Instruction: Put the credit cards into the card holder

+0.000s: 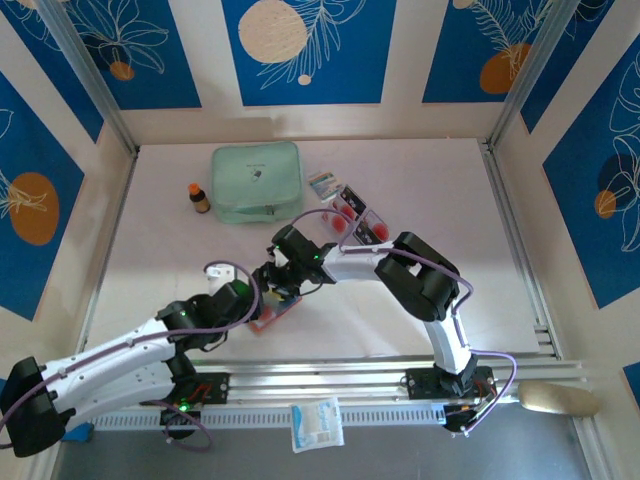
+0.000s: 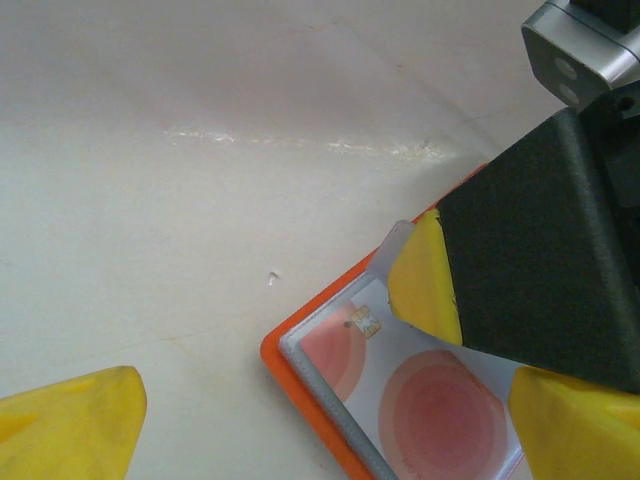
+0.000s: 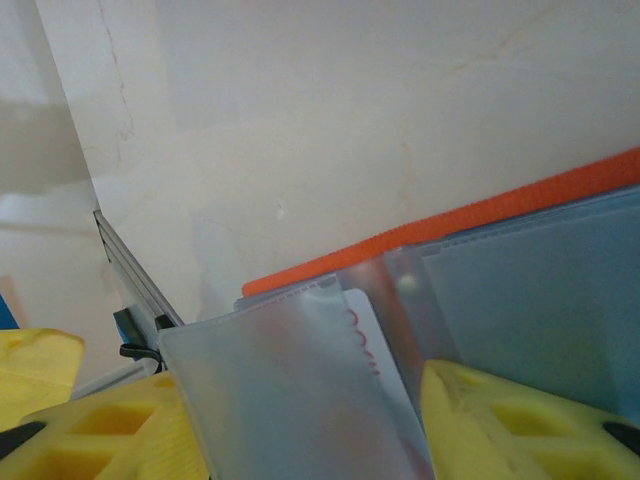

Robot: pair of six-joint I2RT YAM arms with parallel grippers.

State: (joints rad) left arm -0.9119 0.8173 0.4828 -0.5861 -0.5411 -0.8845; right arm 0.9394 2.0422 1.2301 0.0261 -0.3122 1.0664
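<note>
Orange-red, the card holder [image 2: 272,352] lies open toward the near edge of the table [image 1: 450,200], clear sleeves facing up for loading. Over it hovers the left gripper [image 2: 320,430], jaws spread wide and gripping nothing. The right gripper [image 3: 310,430] has its jaws apart on either side of a sleeve flap, one fingertip [image 2: 425,285] pressing on it, probably to keep the pocket open (pad contact is hidden). Two red circles show through the sleeves, so seemingly one credit card is inside. Two more [image 1: 346,212] lie toward the far edge. One holder.
</note>
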